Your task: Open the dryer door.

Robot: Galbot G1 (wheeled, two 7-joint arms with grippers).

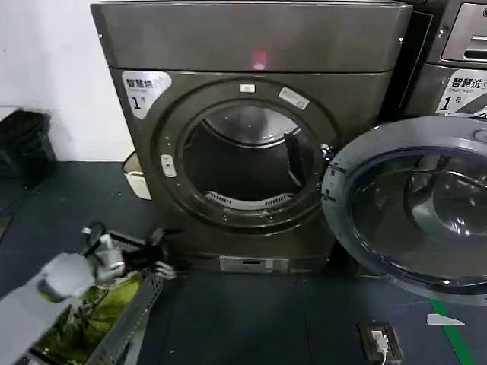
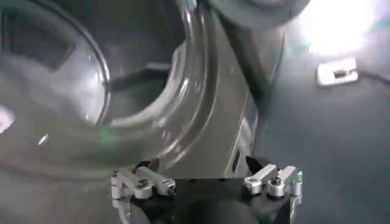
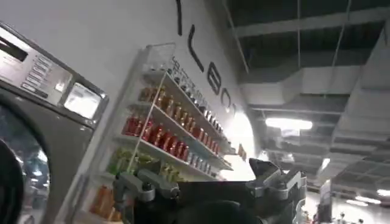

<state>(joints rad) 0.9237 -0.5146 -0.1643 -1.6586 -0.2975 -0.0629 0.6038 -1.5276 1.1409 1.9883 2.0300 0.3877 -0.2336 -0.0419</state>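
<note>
the dryer door [image 1: 407, 205] stood swung wide open to the right of the drum opening [image 1: 245, 163]. the left gripper [image 1: 163, 255] hovered low by the dryer's base, fingers [image 2: 143, 182] spread open and empty. the right gripper [image 3: 210, 182] pointed upward, fingers open.

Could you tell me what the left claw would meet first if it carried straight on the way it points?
Probably the dryer's front panel beside the drum opening; the left claw looks open, and depth is unclear.

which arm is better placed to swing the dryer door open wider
Left, probably. The left gripper hovers low before the drum opening, empty and open, though the dryer door is already swung wide. The right wrist view faces wall shelves.
</note>
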